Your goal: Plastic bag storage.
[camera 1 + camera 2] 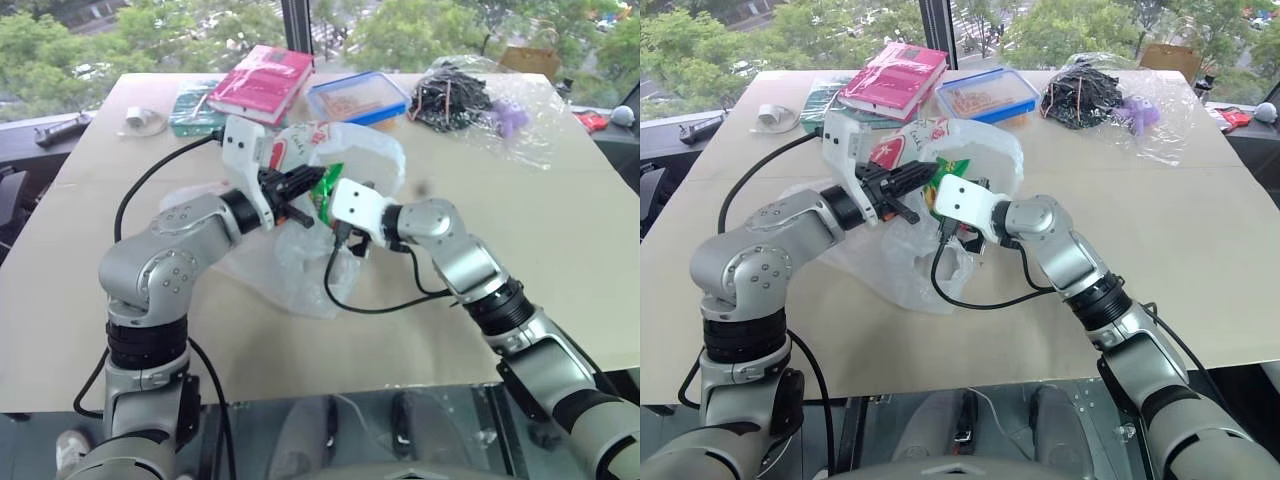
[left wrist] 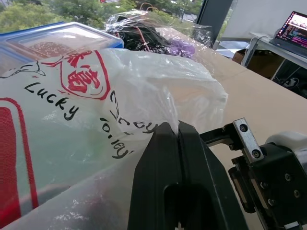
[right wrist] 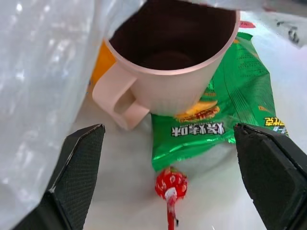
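Observation:
The plastic bag point(image 1: 300, 270) is crinkly translucent white with red print and lies mid-table with its mouth lifted. My left gripper point(image 2: 178, 132) is shut on the bag's upper edge and holds it up. From the right, my right gripper point(image 3: 168, 134) stands open at the bag's mouth, pointing inside with nothing between its fingers. Inside the bag, just ahead of it, are an upright pink mug point(image 3: 168, 57), a green snack packet point(image 3: 230, 96) and a red lollipop point(image 3: 170, 184). The packet's green point(image 1: 328, 190) shows through the bag between the two grippers.
Along the table's far edge lie a pink book point(image 1: 262, 80) on a green one point(image 1: 195, 105), a blue-rimmed food box point(image 1: 358, 97) and a clear bag of black cables point(image 1: 470, 100). A small white roll point(image 1: 143, 121) sits at the far left.

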Action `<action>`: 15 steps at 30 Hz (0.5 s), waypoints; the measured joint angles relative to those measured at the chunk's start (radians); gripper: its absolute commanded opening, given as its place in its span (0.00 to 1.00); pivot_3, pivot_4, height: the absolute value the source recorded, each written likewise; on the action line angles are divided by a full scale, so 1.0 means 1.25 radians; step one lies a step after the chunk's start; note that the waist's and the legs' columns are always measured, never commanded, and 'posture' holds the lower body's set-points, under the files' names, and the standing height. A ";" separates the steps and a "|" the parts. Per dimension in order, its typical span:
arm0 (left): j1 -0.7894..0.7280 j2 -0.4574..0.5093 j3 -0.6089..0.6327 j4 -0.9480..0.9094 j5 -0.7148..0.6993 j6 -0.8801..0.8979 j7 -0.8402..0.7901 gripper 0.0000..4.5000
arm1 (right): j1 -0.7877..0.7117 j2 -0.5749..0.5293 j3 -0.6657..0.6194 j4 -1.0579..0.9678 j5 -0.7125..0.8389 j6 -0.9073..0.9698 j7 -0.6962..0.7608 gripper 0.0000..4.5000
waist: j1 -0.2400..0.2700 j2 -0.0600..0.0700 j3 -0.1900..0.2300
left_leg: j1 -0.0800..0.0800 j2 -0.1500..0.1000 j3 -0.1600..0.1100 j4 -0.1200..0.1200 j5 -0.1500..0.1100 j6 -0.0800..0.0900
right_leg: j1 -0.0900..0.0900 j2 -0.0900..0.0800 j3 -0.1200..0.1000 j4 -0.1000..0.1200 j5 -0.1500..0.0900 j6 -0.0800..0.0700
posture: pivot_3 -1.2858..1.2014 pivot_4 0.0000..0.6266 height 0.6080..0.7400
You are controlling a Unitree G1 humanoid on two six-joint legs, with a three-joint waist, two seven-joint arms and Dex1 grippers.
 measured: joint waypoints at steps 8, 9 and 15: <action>0.016 0.010 0.016 0.000 -0.001 -0.001 -0.004 0.00 | 0.052 -0.078 -0.143 -0.214 0.127 0.125 0.033 0.99 | 0.000 0.000 0.000 | 0.000 0.001 0.000 0.000 0.000 0.000 | 0.000 0.000 0.000 0.000 0.000 0.000 | 0.52 0.24 1.00; 0.016 0.011 0.019 0.000 -0.001 -0.002 -0.004 0.00 | 0.052 -0.080 -0.163 -0.236 0.134 0.146 0.021 0.99 | 0.000 0.000 0.000 | 0.000 0.001 0.000 0.000 0.000 0.000 | 0.000 0.000 0.000 0.001 0.000 0.000 | 0.52 0.24 1.00; 0.016 0.011 0.026 0.001 -0.001 -0.004 -0.007 0.00 | -0.016 -0.093 -0.236 -0.177 0.141 0.245 -0.074 0.99 | -0.001 0.000 0.000 | 0.000 0.001 0.001 0.000 0.000 0.000 | 0.000 0.000 0.000 0.001 0.000 0.000 | 0.52 0.24 1.00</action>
